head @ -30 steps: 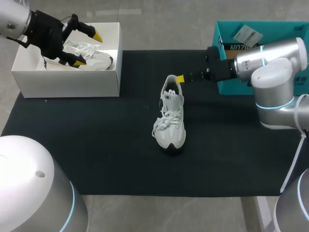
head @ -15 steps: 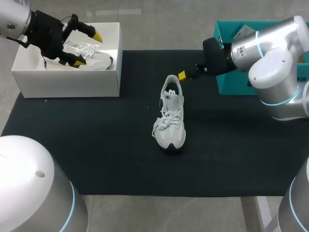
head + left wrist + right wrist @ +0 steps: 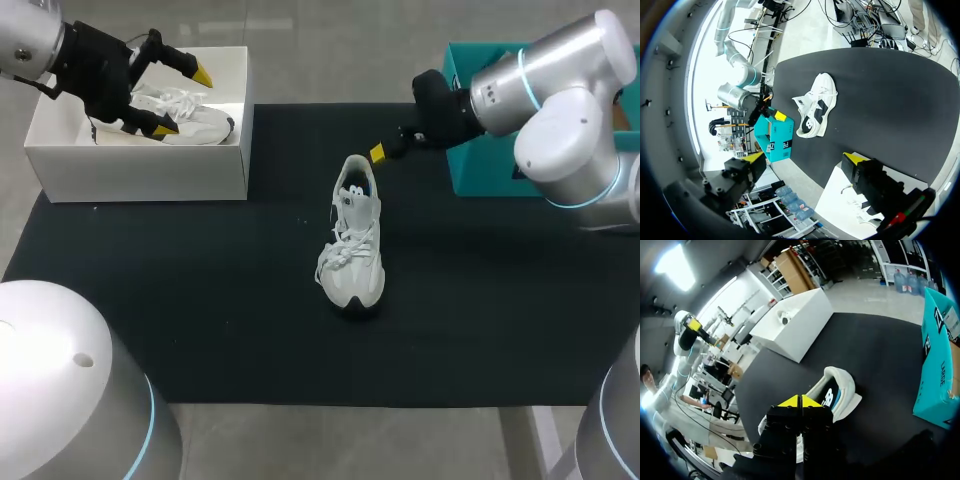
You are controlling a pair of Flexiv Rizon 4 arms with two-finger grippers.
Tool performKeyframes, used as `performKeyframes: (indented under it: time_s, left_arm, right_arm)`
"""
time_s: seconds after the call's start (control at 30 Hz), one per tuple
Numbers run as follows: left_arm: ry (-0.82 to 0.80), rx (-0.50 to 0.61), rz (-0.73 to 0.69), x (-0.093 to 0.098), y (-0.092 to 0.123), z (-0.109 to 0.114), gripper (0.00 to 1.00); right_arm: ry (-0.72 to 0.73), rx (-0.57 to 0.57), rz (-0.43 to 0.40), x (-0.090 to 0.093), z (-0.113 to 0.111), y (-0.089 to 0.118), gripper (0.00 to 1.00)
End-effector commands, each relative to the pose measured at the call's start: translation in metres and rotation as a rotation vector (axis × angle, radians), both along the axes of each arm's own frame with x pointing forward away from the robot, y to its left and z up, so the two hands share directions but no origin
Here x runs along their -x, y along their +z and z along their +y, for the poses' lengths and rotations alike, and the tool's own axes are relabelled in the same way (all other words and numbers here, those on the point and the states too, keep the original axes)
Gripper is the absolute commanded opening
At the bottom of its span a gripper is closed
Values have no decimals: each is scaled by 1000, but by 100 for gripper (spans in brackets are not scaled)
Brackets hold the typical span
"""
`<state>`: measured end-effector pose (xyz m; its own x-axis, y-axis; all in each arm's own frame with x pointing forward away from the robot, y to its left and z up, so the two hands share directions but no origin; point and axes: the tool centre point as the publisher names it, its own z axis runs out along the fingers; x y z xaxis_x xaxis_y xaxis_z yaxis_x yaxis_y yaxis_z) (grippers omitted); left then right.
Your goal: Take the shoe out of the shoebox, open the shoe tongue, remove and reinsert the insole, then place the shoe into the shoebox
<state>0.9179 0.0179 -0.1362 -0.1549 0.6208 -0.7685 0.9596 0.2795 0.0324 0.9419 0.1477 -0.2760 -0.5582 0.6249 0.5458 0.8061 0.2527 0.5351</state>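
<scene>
In the head view, the shoe [image 3: 352, 238] lies on its sole in the middle of the black tabletop [image 3: 200, 300], toe toward us, laces loose; the white shoebox [image 3: 140, 170] sits at the far left corner with a second shoe [image 3: 190, 120] inside; our left tool [image 3: 184, 100] hangs over that box with its fingers spread wide and nothing between them; our right tool [image 3: 378, 153] is just behind the shoe's heel, its yellow tips pressed together on nothing; a teal box [image 3: 475, 180] stands at the right, partly behind the right arm.

In the left wrist view, the left tool [image 3: 805, 157] gapes wide and grips nothing; the shoebox [image 3: 840, 200] is under it; the shoe [image 3: 815, 111] lies well ahead on the tabletop, near the teal box [image 3: 777, 137], whose side carries dark lettering.

In the right wrist view, the right tool [image 3: 800, 401] has its tips closed against each other, empty; the shoe [image 3: 840, 380] lies just ahead of it, heel nearest, with white print on the dark insole; the teal box [image 3: 937, 370] stands beside it with lettering on its wall; the shoebox [image 3: 795, 330] is farther off.
</scene>
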Motion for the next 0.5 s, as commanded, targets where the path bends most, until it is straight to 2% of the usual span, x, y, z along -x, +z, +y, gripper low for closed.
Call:
performKeyframes:
  time_s: [0.03, 0.07, 0.17, 0.5]
  left_arm:
    - [1, -3, 0, 0, 0, 0, 100]
    - [1, -3, 0, 0, 0, 0, 100]
    - [1, -3, 0, 0, 0, 0, 100]
    - [1, -3, 0, 0, 0, 0, 100]
  right_arm:
    - [-14, 228, 127, -16, 16, -11, 0]
    - [-35, 289, 150, -17, 18, -16, 0]
    - [-92, 371, 175, -20, 24, -26, 0]
    - [-326, 441, 136, -10, 29, -36, 0]
